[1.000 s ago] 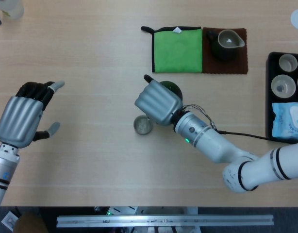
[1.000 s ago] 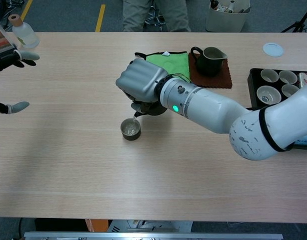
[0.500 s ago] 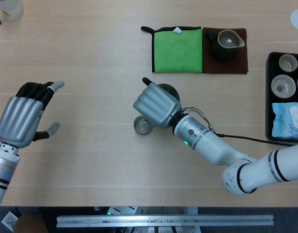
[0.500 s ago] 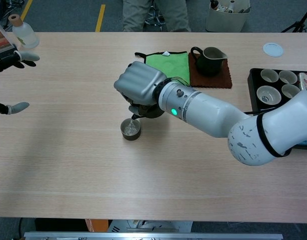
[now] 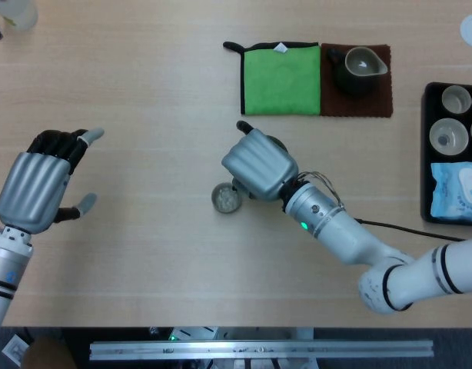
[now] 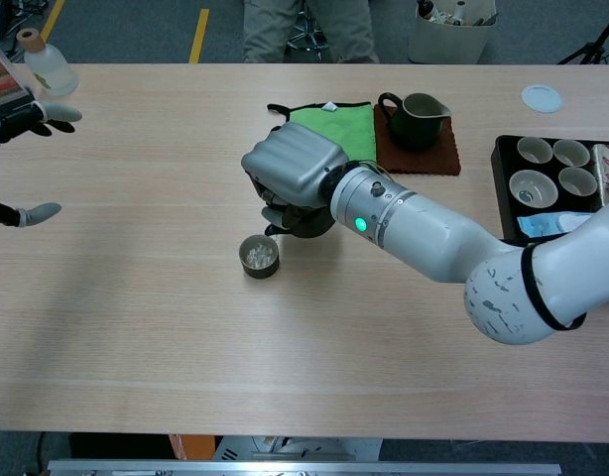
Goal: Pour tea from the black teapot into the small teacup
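Right hand point(image 6: 293, 171) holds black teapot point(image 6: 303, 220) beside filled teacup point(image 6: 258, 255).

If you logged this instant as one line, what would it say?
right hand: grips black teapot beside small teacup | teacup: liquid inside | left hand: open, holds nothing | step: pour

The long light wooden table point(image 6: 136, 327) was evenly lit. Beyond its far edge lay a grey floor point(image 6: 136, 30) marked with a yellow stripe point(image 6: 198, 35).
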Robot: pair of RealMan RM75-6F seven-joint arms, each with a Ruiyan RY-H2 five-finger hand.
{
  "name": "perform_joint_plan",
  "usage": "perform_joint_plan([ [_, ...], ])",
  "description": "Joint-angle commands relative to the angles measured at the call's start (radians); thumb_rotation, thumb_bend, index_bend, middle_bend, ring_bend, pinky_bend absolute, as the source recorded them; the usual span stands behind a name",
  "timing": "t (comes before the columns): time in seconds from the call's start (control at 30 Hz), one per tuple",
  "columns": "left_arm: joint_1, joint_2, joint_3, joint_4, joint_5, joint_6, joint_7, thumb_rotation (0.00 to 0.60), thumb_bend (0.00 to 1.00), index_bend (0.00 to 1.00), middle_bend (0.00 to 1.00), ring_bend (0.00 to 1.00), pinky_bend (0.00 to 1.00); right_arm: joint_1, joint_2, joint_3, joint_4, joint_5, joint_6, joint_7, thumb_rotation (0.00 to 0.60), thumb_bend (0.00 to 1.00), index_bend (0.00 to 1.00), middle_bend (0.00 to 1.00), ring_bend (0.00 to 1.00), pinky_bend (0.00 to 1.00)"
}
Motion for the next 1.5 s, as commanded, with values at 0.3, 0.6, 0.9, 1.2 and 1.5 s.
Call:
perform_joint_plan([
  [0.3, -0.004, -0.005, -0.001, -0.007, -0.005, -0.009, 0.019, 0.6, 0.25, 0.13, 0.2, 0.21, 0.17, -0.098, -0.021, 0.02, 0.031, -0.094, 0.026, 0.184, 0.577, 0.38, 1.0, 1.0, 0.97, 0.24],
  [0.6, -0.012, -0.012, -0.001, -0.013, -0.009, -0.021, 0.035, 0.6, 0.25, 0.13, 0.2, 0.21, 0.17, -0.163, 0.045, 0.018, -0.012, -0.156, 0.037, 0.27, 0.578, 0.37, 1.0, 1.0, 0.97, 0.25],
  [0.9, -0.02, -0.021, -0.001, -0.008, -0.011, -0.034, 0.038, 0.6, 0.25, 0.13, 0.2, 0.21, 0.17, -0.256, 0.146, -0.02, -0.066, -0.255, 0.067, 0.392, 0.578, 0.37, 1.0, 1.0, 0.97, 0.25],
  [1.2, -0.029, -0.029, -0.001, -0.003, -0.016, -0.048, 0.042, 0.6, 0.25, 0.13, 0.2, 0.21, 0.17, -0.342, 0.2, -0.072, -0.054, -0.359, 0.086, 0.514, 0.577, 0.37, 1.0, 1.0, 0.97, 0.25],
  [1.5, -0.036, -0.037, 0.0, -0.001, -0.022, -0.059, 0.051, 0.6, 0.25, 0.13, 0.2, 0.21, 0.17, -0.412, 0.212, -0.097, 0.02, -0.422, 0.092, 0.629, 0.577, 0.37, 1.0, 1.0, 0.96, 0.25],
])
